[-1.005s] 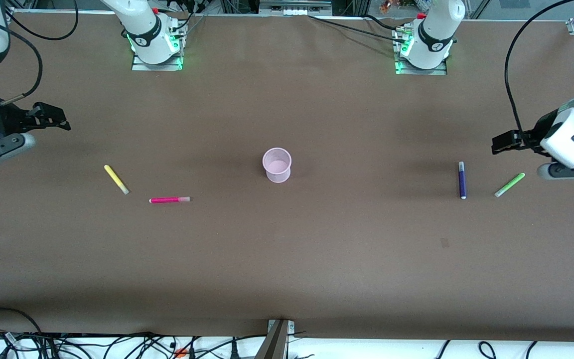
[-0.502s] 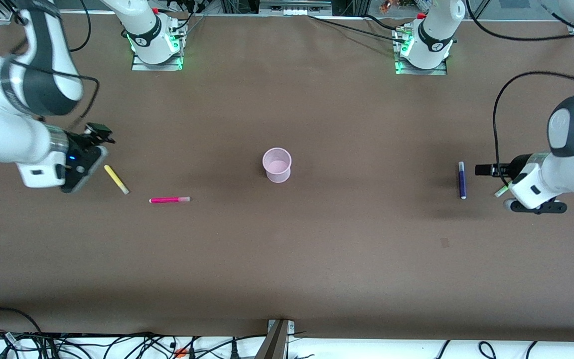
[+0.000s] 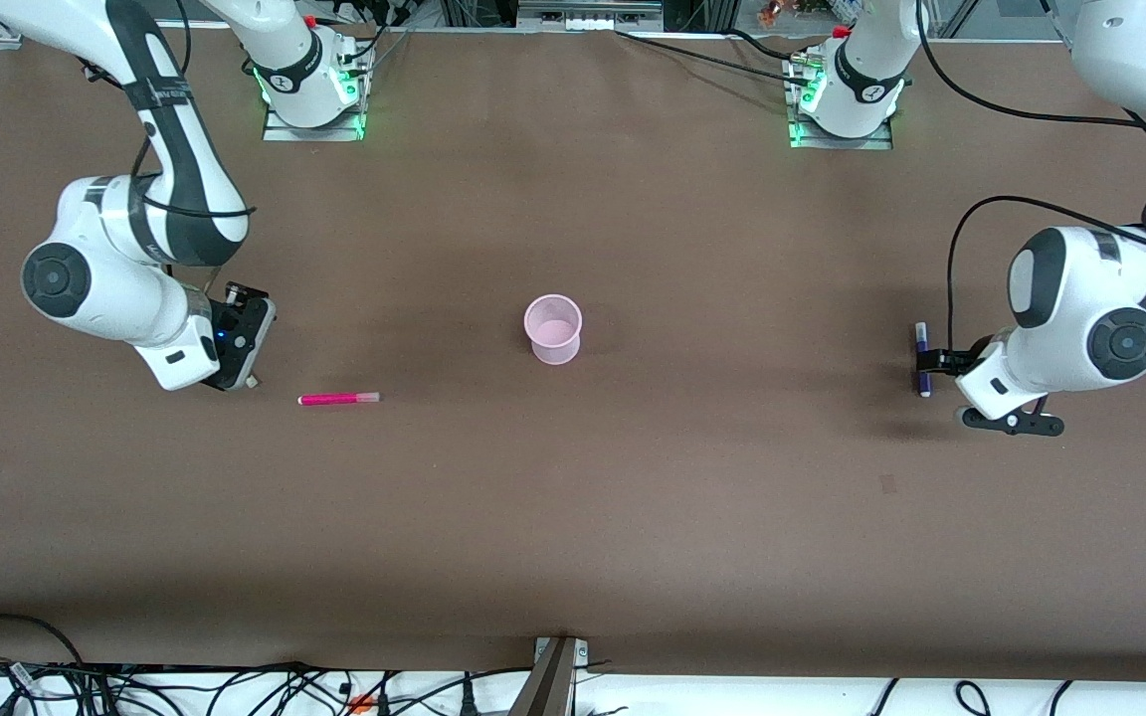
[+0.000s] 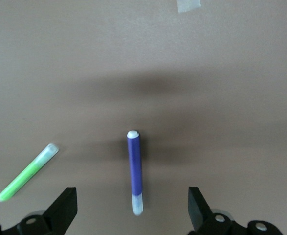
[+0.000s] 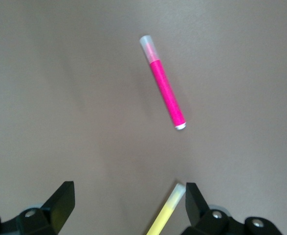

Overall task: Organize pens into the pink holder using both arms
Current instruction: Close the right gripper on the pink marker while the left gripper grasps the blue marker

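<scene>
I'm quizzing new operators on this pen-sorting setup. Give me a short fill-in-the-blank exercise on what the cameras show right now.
1. The pink holder stands upright and holds ____ pens.
2. The left hand, fingers open, is over the ____ pen.
3. Beside that pen lies the ____ pen.
4. The right hand is open by the yellow pen; the ____ pen lies nearer the holder.

Missing words: no; purple-blue; green; magenta

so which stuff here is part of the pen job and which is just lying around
Part of the job:
- pink cup
- pink pen
- purple pen
- green pen
- yellow pen
- left gripper, open over the purple pen
- right gripper, open over the yellow pen

Just lying about:
- cables off the table's edge
</scene>
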You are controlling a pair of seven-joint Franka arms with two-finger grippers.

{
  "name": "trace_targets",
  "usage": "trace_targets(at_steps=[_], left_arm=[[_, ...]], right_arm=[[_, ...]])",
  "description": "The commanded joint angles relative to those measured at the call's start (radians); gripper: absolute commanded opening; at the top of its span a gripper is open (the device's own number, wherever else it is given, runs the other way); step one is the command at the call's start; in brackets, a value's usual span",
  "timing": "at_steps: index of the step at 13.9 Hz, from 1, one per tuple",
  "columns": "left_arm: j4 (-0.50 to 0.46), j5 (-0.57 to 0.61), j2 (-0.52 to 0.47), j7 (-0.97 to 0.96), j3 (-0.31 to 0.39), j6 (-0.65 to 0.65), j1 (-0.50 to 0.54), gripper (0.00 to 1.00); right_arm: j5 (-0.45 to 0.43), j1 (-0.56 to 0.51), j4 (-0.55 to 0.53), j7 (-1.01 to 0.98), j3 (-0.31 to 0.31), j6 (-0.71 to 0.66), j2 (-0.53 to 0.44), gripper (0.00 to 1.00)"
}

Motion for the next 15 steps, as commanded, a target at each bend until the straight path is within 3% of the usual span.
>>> trace_targets(at_steps=[1, 5, 10, 12, 15], left_arm=[[-0.034, 0.018, -0.003, 0.075, -0.003, 0.071, 0.019, 1.0], [-0.044, 0.018, 0.038, 0.098, -0.005, 0.15, 0.048, 1.0], [-0.126, 0.019, 0.054, 0.098, -0.003, 0.299, 0.053, 1.0], [-0.142, 0.021, 0.075, 0.098, -0.003, 0.356, 0.065, 1.0], [-0.158, 0.021, 0.081, 0.098, -0.003, 0.373, 0.069, 1.0]], right_arm=[[0.018, -0.006, -0.052, -0.054, 0.013, 0.064, -0.017, 1.0], [0.018, -0.006, -0.184, -0.094, 0.02, 0.283, -0.011, 1.0], [0.058, -0.003, -0.143, -0.216, 0.06, 0.316, 0.026, 1.0], [0.058, 0.002, -0.136, -0.324, 0.063, 0.408, 0.058, 1.0], [0.064, 0.007, -0.11, -0.445, 0.063, 0.428, 0.078, 1.0]])
